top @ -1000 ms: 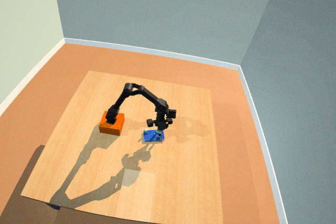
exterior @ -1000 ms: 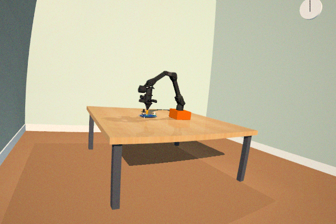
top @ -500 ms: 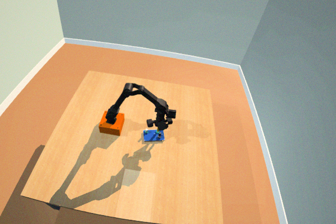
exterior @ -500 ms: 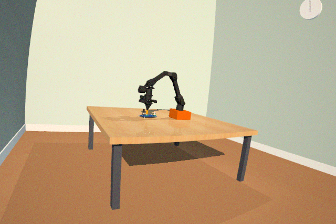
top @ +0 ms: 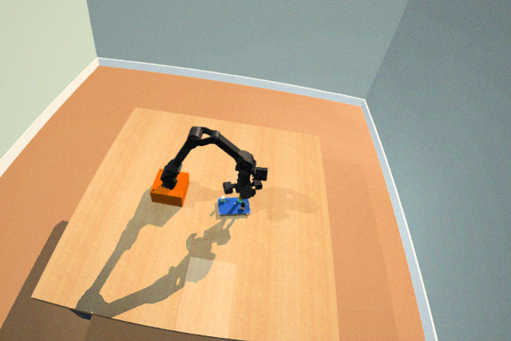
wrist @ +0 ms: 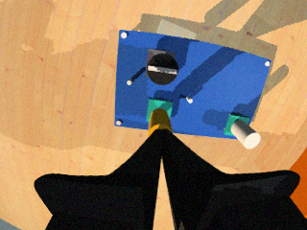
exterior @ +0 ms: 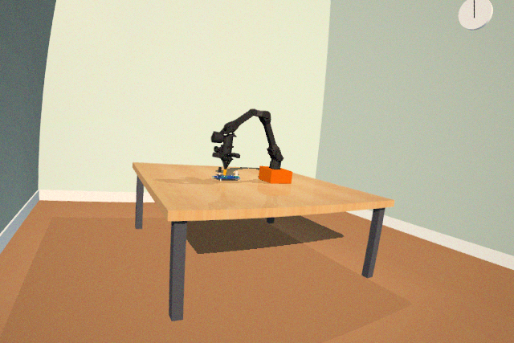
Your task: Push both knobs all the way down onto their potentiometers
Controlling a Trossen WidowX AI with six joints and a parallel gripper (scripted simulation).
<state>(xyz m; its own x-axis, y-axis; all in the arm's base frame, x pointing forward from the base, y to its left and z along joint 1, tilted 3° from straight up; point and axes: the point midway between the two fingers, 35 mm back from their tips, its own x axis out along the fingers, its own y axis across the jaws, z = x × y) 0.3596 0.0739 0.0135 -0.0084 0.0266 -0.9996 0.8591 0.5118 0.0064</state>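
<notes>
The blue circuit board [top: 228,208] [wrist: 192,128] stands on the table. A yellow knob [exterior: 225,172] [wrist: 159,120] stands on a green potentiometer [wrist: 158,105] near one board edge. A black knob [exterior: 219,169] [wrist: 162,78] with a white line sits over a grey potentiometer. A white knob or shaft [exterior: 236,173] [wrist: 247,135] rises from another green potentiometer [wrist: 231,123]. My gripper [exterior: 226,167] [wrist: 160,134] is shut with nothing between its fingers. Its tips are at the top of the yellow knob; contact is unclear. How far each knob sits down is too small to tell.
The orange arm base [top: 166,197] [exterior: 275,175] [wrist: 300,188] stands on the table [top: 284,246] [exterior: 270,196] beside the board. Small white pins [wrist: 129,82] [wrist: 190,101] stand up from the board, one beside the black knob and one near the middle.
</notes>
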